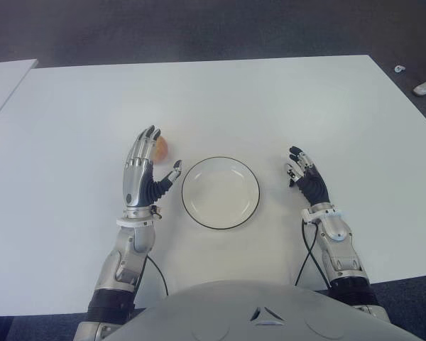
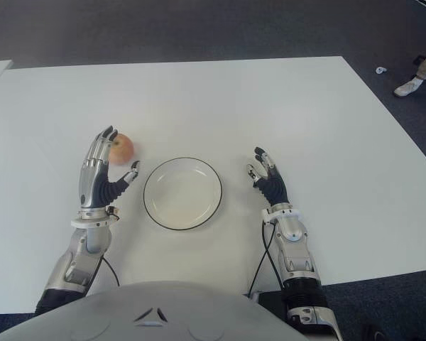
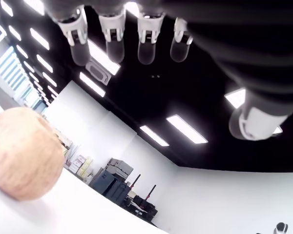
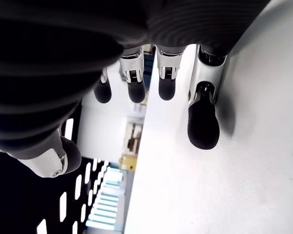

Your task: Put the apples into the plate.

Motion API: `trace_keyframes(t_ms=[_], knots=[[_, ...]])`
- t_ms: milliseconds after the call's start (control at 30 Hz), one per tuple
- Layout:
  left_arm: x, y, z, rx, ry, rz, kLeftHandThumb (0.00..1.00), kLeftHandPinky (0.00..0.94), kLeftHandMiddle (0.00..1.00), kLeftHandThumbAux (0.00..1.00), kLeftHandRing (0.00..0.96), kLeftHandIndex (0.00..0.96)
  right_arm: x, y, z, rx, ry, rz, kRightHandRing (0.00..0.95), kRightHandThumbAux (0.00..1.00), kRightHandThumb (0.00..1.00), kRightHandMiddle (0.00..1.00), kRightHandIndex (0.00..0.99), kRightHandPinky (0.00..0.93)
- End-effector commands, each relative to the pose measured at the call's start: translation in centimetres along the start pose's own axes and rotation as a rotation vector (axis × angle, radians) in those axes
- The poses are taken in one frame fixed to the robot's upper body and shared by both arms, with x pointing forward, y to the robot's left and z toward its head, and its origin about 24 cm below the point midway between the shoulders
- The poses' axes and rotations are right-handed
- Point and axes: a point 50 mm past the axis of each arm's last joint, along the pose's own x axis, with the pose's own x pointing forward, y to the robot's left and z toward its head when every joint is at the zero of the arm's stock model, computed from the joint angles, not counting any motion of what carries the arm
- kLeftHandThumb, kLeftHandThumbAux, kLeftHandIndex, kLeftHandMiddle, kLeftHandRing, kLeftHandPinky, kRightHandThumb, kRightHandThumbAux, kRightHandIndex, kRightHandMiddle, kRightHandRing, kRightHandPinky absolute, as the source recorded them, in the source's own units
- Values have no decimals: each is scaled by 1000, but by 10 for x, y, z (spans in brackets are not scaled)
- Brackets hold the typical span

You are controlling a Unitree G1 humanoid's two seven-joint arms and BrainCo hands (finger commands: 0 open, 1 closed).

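Apple (image 2: 121, 148) just beyond open left robot hand (image 2: 99, 175), beside plate (image 2: 156, 213).

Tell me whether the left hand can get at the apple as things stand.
Probably yes. The left hand is open, its fingertips right beside the apple on the table, and nothing lies between them. The plate sits clear to its right.

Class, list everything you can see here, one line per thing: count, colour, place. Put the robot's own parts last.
Orange-red round apple: one, on the table left of the plate, by the left hand's fingertips.
White round plate with dark rim: one, empty, table centre.
White table: one, before the robot.
White shoe: one, on the dark floor, far right.
Left hand: silver-black, open, beside the apple.
Right hand: silver-black, open, right of the plate.
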Motion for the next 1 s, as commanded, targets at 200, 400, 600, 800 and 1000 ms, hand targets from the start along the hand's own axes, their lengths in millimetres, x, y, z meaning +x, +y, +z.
trace_keyframes(t_ms=[200,400,600,800,1000], knots=[[12,6,-13,236,-128,-42,173,1,84,405,39,79,-17,13,-44,19,250,41,0,510,99,0,0,0],[27,13,-24,320,-149,-74,204,0,73,364,22,72,-15,14,-45,23,250,39,0,507,94,0,0,0],[48,21,-38,366,-129,-123,237,0,61,336,9,68,-15,14,-44,30,246,38,0,507,94,0,0,0],[55,23,-47,381,-93,-188,240,0,51,324,1,60,-15,15,-44,35,243,34,0,508,90,0,0,0],[63,24,-60,388,-47,-250,241,0,46,328,0,55,-17,15,-43,33,241,35,0,502,81,0,0,0]])
